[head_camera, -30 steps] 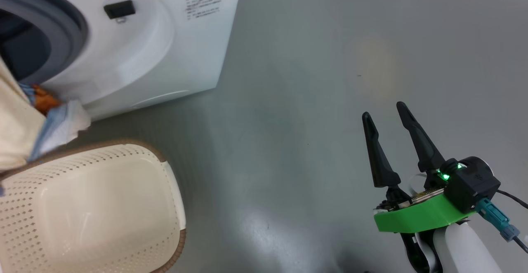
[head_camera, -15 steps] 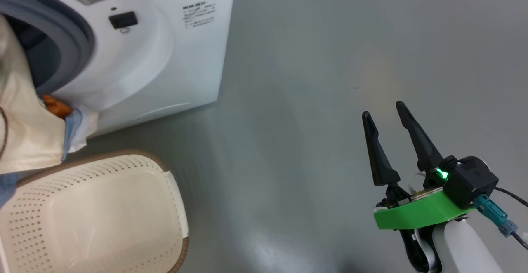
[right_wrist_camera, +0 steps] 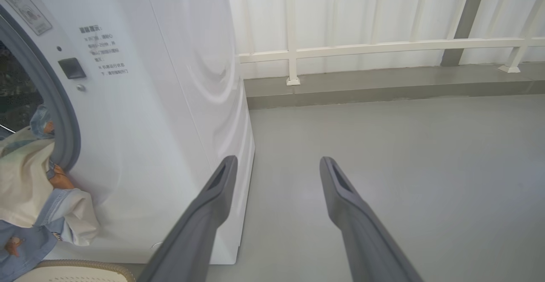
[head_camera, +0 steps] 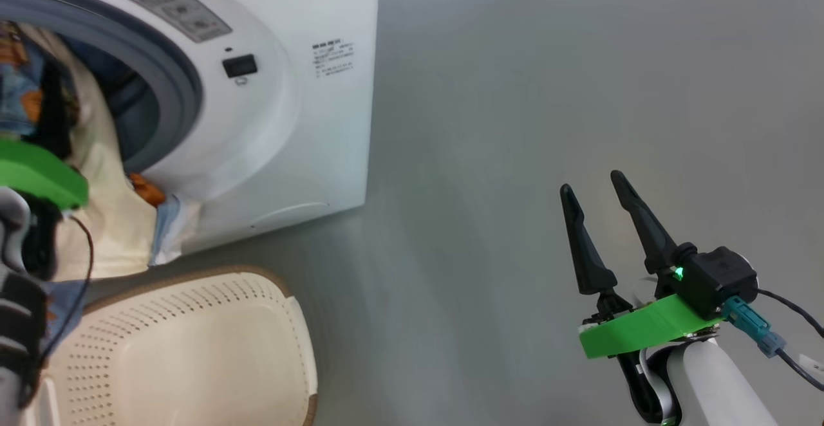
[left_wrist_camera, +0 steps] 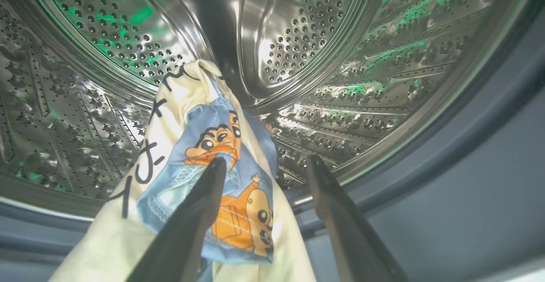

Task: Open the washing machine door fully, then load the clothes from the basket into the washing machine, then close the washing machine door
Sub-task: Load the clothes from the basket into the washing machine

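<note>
Loading step, I judged. My left jaws stood wide inside the washing machine (left_wrist_camera: 340, 39), the clothes (left_wrist_camera: 225, 145) lying beyond the open fingers — next: withdraw. Right jaws wide, idle.

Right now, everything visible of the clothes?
The clothes are one soft bundle: a cream garment with black line drawings wrapped round a blue one printed with orange figures. The top reaches into the drum, beyond the fingers of the open left gripper; the rest trails out over the grey ring towards the basket.
</note>
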